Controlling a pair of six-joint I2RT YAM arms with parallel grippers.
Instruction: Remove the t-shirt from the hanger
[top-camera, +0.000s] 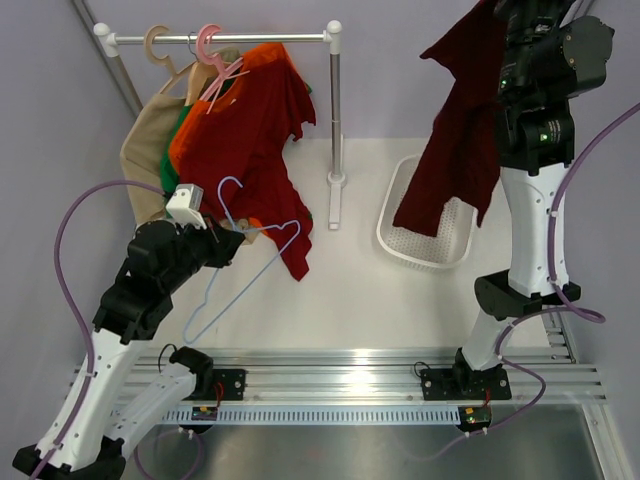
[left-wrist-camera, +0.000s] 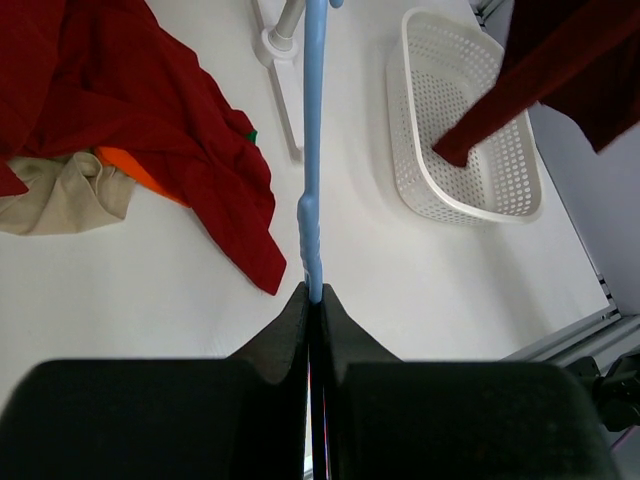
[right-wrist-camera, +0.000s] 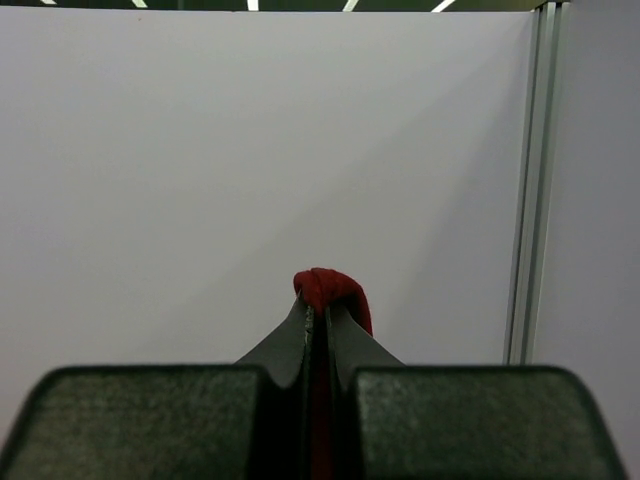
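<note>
The left gripper (left-wrist-camera: 314, 297) clenches a bare pale-blue wire hanger (left-wrist-camera: 312, 150); the right gripper (right-wrist-camera: 316, 310) pinches a dark maroon cloth t-shirt (top-camera: 460, 130) dangling over a white basket (top-camera: 420, 255).

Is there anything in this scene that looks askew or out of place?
Yes. On the rack, the red shirt hangs lopsided, bunched with the orange shirt and a beige garment, and its hem trails onto the table. Nothing looks spilled or broken.
</note>
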